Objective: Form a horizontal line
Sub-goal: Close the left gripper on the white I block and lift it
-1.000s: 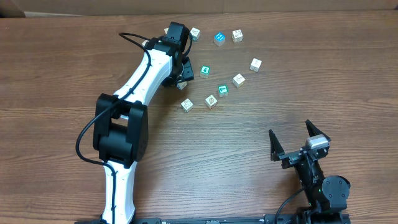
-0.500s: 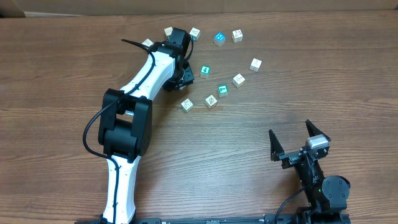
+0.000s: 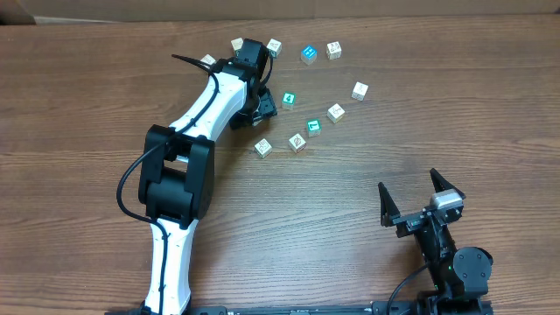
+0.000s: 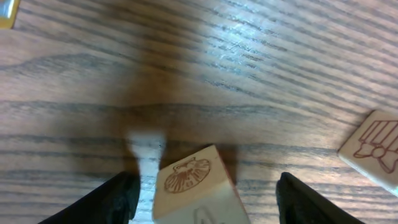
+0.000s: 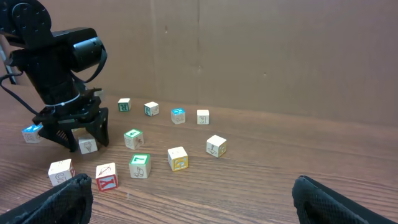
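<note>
Wood-grain bench (image 3: 455, 114) carries many small cubes. The left fingers (image 4: 121, 196) stand wide, one on each side of a pale shell cube (image 4: 193, 180), with a gap on both sides, so they hold nothing. The four line cubes (image 3: 297, 143), with the green L cube (image 3: 313, 128) among them, lie near these fingers in a slanted row, not yet horizontal. The right fingers (image 3: 386, 208) are wide and empty, well apart from every cube. I think the danger is this: the shell cube sits closer to one finger, so closing may turn it, and the teal-green cube (image 3: 289, 100) just beside the fingers may be knocked.
</note>
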{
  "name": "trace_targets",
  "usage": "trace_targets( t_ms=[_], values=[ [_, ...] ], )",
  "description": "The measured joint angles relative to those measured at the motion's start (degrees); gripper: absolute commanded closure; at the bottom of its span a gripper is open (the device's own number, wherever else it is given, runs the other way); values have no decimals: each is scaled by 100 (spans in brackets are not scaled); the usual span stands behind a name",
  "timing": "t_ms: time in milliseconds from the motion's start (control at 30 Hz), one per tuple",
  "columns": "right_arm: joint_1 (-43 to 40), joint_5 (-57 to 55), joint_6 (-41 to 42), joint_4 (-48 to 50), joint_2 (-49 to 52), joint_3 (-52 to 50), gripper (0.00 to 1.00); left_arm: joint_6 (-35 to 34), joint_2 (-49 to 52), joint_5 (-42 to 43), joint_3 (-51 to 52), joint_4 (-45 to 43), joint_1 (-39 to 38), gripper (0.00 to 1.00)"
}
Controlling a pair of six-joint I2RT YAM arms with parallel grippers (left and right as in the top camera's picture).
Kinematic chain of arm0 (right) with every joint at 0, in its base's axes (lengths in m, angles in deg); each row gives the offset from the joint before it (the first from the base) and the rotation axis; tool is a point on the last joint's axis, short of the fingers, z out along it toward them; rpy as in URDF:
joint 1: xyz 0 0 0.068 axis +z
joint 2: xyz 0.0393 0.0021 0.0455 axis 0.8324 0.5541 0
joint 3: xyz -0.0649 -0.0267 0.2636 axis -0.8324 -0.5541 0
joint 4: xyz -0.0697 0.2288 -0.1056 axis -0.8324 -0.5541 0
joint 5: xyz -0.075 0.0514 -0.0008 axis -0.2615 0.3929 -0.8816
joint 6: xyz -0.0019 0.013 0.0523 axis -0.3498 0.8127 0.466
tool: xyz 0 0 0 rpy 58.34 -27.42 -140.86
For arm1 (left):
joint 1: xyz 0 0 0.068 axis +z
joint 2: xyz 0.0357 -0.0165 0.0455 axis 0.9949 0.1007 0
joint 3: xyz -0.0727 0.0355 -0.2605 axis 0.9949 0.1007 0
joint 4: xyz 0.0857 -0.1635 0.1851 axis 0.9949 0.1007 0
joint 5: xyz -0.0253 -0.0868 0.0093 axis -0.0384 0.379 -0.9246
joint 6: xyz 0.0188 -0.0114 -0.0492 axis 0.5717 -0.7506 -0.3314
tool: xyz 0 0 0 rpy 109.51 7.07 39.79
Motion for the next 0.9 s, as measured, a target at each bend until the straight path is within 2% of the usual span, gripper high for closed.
trace_targets(
  t_ms=[267, 433, 700, 900],
  values=[
    [0, -2, 0, 2, 0, 0, 0, 306, 0, 81, -22, 787, -2, 25],
    [0, -2, 4, 2, 0, 0, 0, 573, 0, 203, -22, 1021, -39, 14],
    [0, 0, 0, 2, 0, 0, 0, 621, 0, 612, -44, 1062, -31, 13],
    [0, 0, 2, 4, 0, 0, 0, 577, 2, 863, -52, 1484, -114, 16]
  ],
)
